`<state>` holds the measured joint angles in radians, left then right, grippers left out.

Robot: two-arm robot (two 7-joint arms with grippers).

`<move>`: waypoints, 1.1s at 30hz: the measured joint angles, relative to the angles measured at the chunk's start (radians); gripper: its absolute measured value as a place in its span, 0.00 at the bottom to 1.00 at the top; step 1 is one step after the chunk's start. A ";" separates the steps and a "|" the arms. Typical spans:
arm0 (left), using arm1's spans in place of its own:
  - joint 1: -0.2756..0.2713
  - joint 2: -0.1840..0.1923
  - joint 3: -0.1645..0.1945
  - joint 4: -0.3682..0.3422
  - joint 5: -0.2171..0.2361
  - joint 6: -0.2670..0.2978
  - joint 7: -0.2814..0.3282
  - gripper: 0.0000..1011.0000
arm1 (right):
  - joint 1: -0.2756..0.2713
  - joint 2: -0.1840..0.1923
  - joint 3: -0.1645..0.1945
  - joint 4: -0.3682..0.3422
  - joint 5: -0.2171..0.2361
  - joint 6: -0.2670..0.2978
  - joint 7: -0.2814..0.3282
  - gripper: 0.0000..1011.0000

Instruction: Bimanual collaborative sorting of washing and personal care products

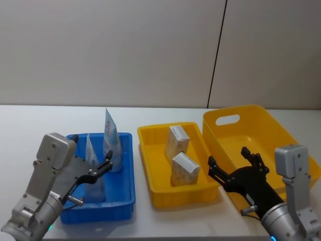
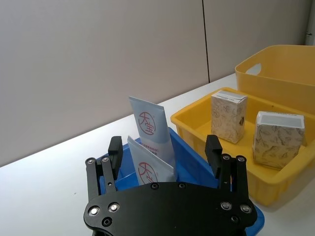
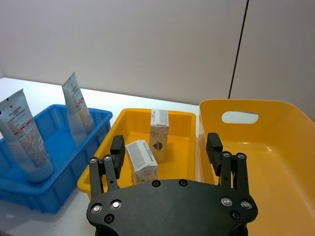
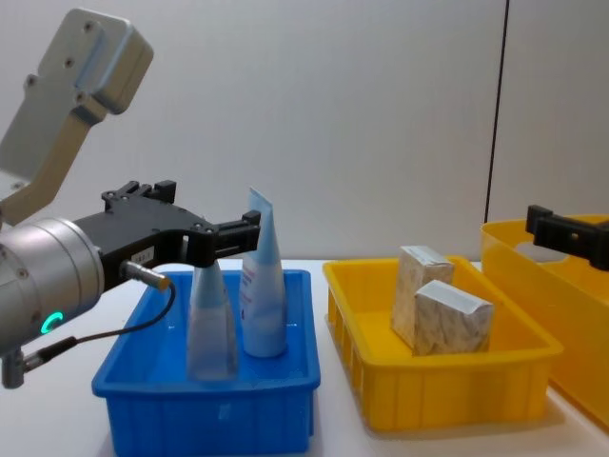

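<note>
Pale blue-white plastic squeeze tube [image 2: 152, 172] ahead of our wide-open left gripper [image 2: 164, 147] looks light and squashy — we'd pinch its crimped top; right gripper [image 3: 165, 144] hovers, equally spread.

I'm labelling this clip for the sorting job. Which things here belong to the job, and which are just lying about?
Job: near tube and far tube, in the blue tray; near carton and far carton, in the small yellow tray; left gripper and right gripper, both open.
Just there: the two trays themselves, large yellow bin, white table.
</note>
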<state>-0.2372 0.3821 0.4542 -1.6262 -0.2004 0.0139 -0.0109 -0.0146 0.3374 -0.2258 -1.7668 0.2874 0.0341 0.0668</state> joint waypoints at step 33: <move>0.000 0.000 0.000 0.000 0.000 0.000 0.000 0.99 | 0.000 0.000 0.000 0.000 0.000 0.000 0.000 0.99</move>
<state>-0.2372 0.3821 0.4542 -1.6262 -0.2004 0.0139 -0.0110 -0.0147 0.3375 -0.2258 -1.7668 0.2873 0.0340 0.0668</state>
